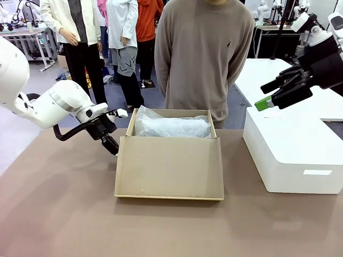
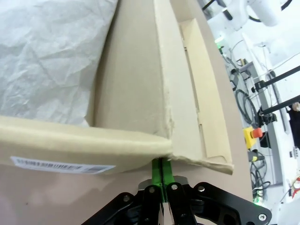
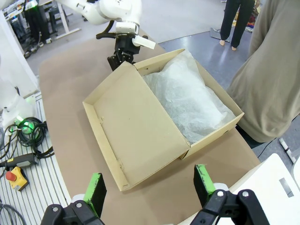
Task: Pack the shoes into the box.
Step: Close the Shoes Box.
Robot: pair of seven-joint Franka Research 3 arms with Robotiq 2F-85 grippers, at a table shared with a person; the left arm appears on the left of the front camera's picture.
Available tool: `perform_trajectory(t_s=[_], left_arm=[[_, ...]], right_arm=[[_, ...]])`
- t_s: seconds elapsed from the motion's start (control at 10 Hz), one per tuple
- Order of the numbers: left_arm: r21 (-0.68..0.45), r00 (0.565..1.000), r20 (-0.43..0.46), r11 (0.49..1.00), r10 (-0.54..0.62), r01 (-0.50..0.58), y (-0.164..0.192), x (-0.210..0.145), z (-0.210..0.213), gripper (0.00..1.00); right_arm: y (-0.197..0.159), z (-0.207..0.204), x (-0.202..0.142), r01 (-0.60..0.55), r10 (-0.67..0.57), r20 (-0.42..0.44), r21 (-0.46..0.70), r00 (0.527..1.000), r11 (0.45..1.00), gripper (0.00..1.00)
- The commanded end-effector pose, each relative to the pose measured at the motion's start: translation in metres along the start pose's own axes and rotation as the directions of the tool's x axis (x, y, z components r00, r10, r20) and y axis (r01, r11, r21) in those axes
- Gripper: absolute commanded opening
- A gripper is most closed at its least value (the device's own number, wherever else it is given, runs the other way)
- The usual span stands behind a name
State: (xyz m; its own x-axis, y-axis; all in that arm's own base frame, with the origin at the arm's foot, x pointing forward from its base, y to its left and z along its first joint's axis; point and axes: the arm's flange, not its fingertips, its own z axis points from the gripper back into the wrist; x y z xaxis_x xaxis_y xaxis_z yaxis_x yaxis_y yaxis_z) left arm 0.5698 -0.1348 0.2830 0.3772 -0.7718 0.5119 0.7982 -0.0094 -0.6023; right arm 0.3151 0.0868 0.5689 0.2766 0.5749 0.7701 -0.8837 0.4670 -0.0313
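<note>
Left wrist view, box (image 2: 136, 93), unreadable barcode label (image 2: 61, 164)

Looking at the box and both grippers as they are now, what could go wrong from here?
1. The shut left gripper sits at the corner where the lid flap meets the box; pushing could tear the cardboard or slide the box.
2. The white tissue paper bulges high and may stop the lid closing flat.

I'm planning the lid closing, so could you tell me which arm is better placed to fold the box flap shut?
Probably the left. Its shut claw sits right at the left corner of the box, beside the open flap. The right claw hangs open, high above the white box, well off to the side.
</note>
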Motion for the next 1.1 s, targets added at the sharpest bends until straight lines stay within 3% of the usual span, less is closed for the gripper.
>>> perform_trajectory(t_s=[0.0,1.0], left_arm=[[-0.073,0.999,0.048,0.997,-0.002,0.006,0.0038,0.0027,0.0022,0.00],[-0.324,0.992,0.126,0.945,0.007,0.034,0.0015,0.0046,0.0074,0.00]], right_arm=[[-0.0034,-0.0017,0.0002,-0.019,0.018,0.026,0.018,1.000,1.000,1.00],[-0.0034,-0.0017,0.0002,-0.019,0.018,0.026,0.018,1.000,1.000,1.00]])
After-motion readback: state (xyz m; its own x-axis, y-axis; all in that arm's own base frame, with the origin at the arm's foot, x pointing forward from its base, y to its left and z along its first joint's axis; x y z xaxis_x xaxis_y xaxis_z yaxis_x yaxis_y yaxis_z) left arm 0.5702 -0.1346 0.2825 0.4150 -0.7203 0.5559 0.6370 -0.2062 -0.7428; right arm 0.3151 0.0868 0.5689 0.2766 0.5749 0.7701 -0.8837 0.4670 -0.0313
